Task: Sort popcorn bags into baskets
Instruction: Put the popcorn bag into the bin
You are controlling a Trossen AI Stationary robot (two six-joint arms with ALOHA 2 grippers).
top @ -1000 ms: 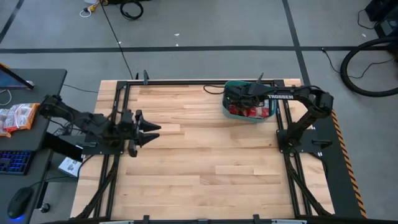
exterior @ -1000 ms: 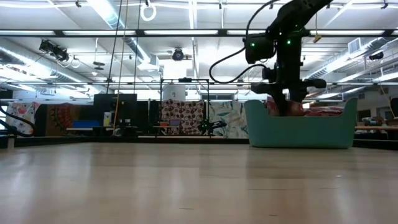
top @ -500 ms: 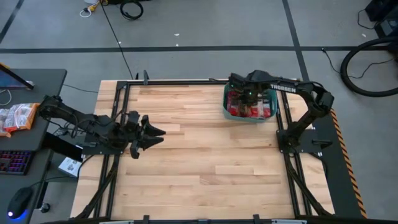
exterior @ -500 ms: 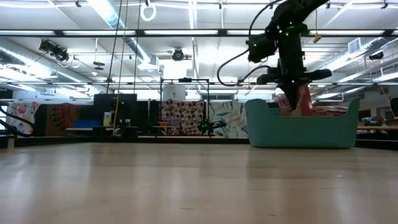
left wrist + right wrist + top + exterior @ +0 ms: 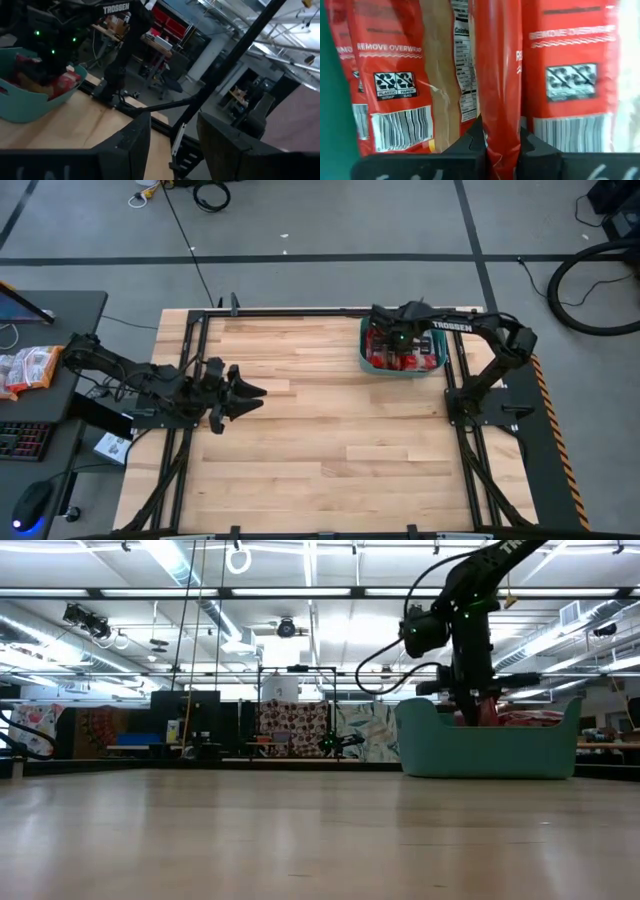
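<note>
The teal basket (image 5: pixel 364 358) stands at the table's far right and holds several red popcorn bags (image 5: pixel 395 75) lying flat. My right gripper (image 5: pixel 397 338) points down into it and is shut on one red bag (image 5: pixel 502 75), seen edge-on in the right wrist view. In the low view that bag (image 5: pixel 488 708) shows just above the basket's rim (image 5: pixel 480 745). My left gripper (image 5: pixel 252 392) hangs level over the table's left part, open with nothing between its fingers (image 5: pixel 125 145). It points toward my right arm's base. My right gripper pinches the red bag between its two fingers, on a narrow folded edge (image 5: pixel 502 142) of the packet. The fingers come from above, pointing down into the basket. The bag stands on edge below them, over the bags lying flat; its lower end is hidden.
Paler orange-and-white packets (image 5: pixel 25 368) lie on a desk left of the table, beside a keyboard (image 5: pixel 22 440) and a mouse (image 5: pixel 30 505). Black frame rails (image 5: pixel 300 312) run along the table's edges. Bare wood (image 5: pixel 330 440) lies between the two arms.
My right gripper has shifted a little along the basket and its wrist has turned. A red bag now shows with it just above the rim in the low view, where red bags already showed a second ago. My left gripper has rolled slightly in place.
</note>
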